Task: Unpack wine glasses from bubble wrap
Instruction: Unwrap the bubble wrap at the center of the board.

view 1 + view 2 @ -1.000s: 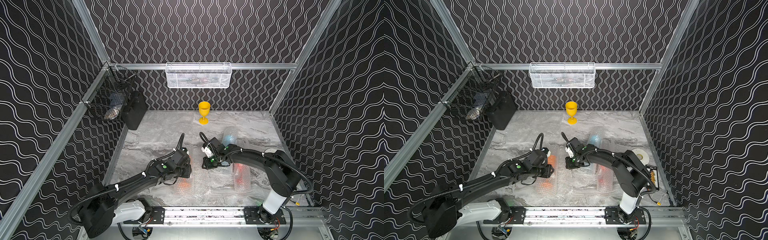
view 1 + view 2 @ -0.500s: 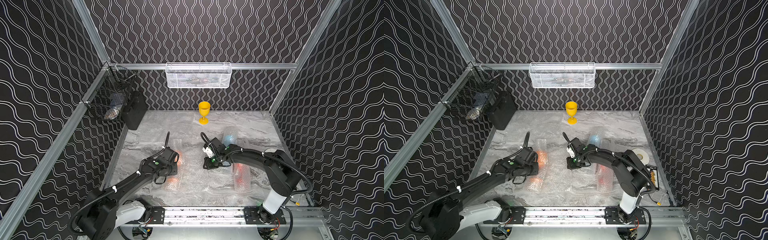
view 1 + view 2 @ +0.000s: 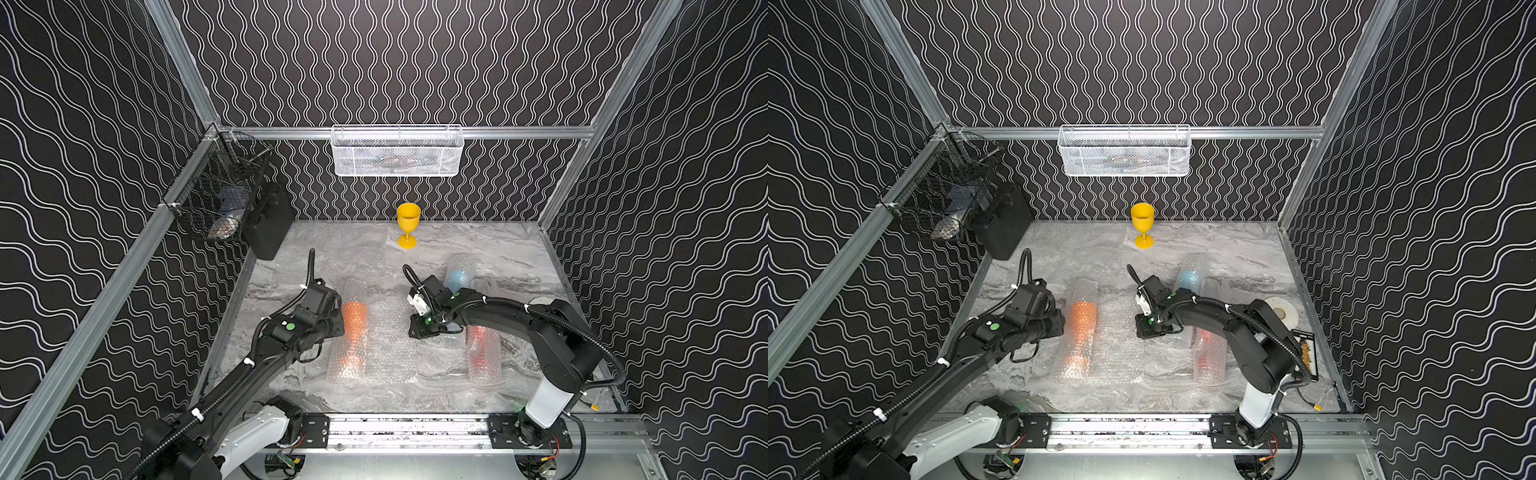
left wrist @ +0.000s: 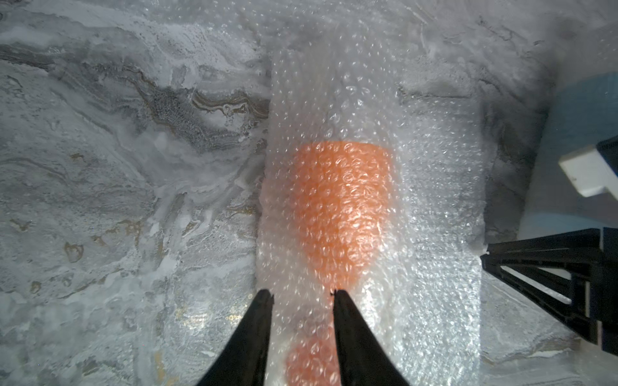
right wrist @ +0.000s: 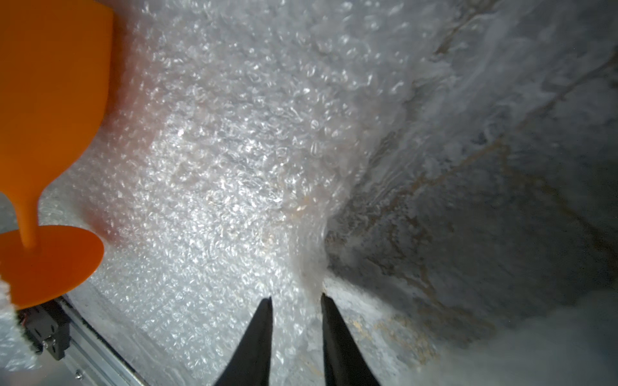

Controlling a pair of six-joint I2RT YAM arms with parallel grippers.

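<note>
The orange glass (image 4: 337, 207) lies on its side inside a roll of bubble wrap (image 4: 334, 100). Your left claw (image 4: 302, 295) hovers above that roll at the stem, with the bowl ahead of the tips and the foot back between the fingers (image 4: 347, 334). The fingers stand partly apart with the wrap below them, and they squeeze nothing.

A flat tail of the wrap runs from the roll across to your right claw (image 5: 296, 299). Its tips sit either side of the sheet's raised edge, also partly apart, and you cannot tell if they grip. From that claw's camera the glass shows bare orange on the side toward the left claw.

In both top views a blue glass (image 3: 457, 276) in its own roll lies just behind the right claw. A red glass (image 3: 480, 345), wrapped too, lies just to that claw's right. The yellow glass (image 3: 408, 224) stands upright and unwrapped on the table (image 3: 498, 249), well beyond both claws.
</note>
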